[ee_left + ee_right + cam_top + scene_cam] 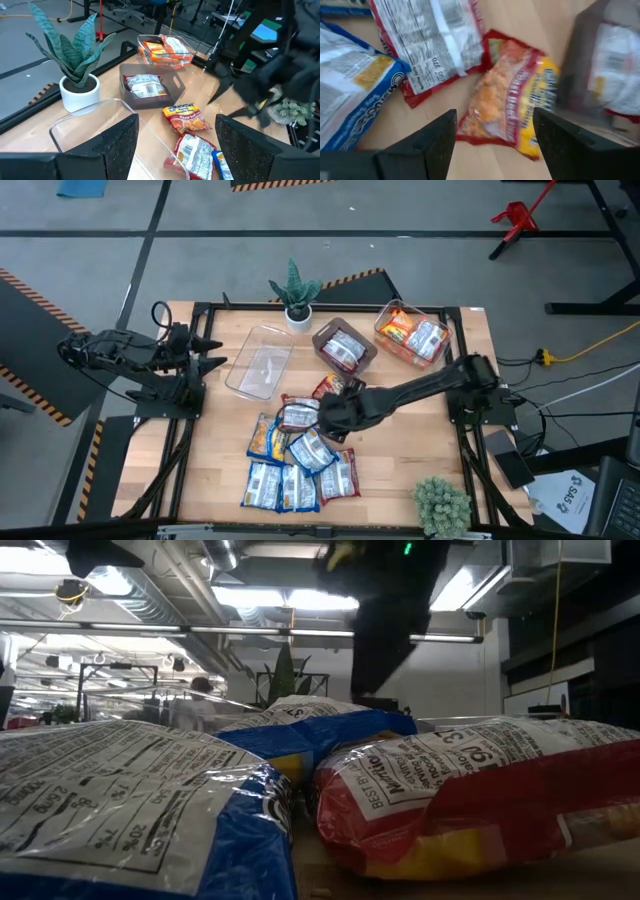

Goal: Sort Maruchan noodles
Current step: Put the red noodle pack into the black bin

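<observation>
Several Maruchan packets in blue-yellow and red wrappers lie flat in a loose pile on the near middle of the table. My right gripper hovers open over the pile's far edge. In the right wrist view its fingers stand on either side of a red-yellow packet lying flat on the wood, touching nothing. A red packet with a white panel and a blue one lie beside it. My left gripper waits open at the table's left, by an empty clear bin.
A grey square bin holds one packet. A clear bin at the far right holds orange packets. A potted plant stands at the far edge, and a bushy plant at the near right corner. The low view shows packets close up.
</observation>
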